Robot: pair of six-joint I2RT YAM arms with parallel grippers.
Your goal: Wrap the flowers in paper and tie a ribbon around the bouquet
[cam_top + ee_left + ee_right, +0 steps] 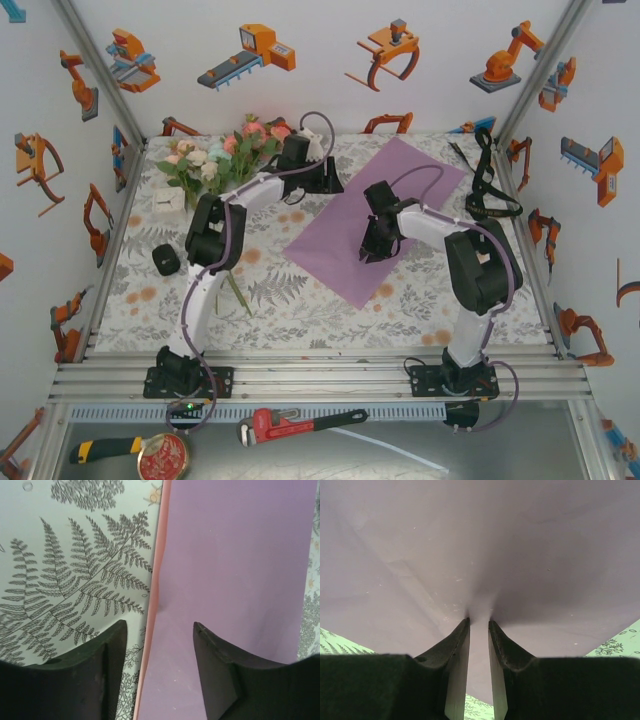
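Paper [325, 250] lies flat, lilac side up, on the fern-printed counter [140, 290], right of centre. The right hand [479, 622] is pressed nearly together on it, pinching up a small ridge of the sheet between its fingertips. The left hand [160, 625] is spread astride the sheet's edge, one finger above the counter, the other above the lilac surface, with the pink underside just showing. Flowers [215, 155] lie far left, and the black ribbon [487, 185] lies far right.
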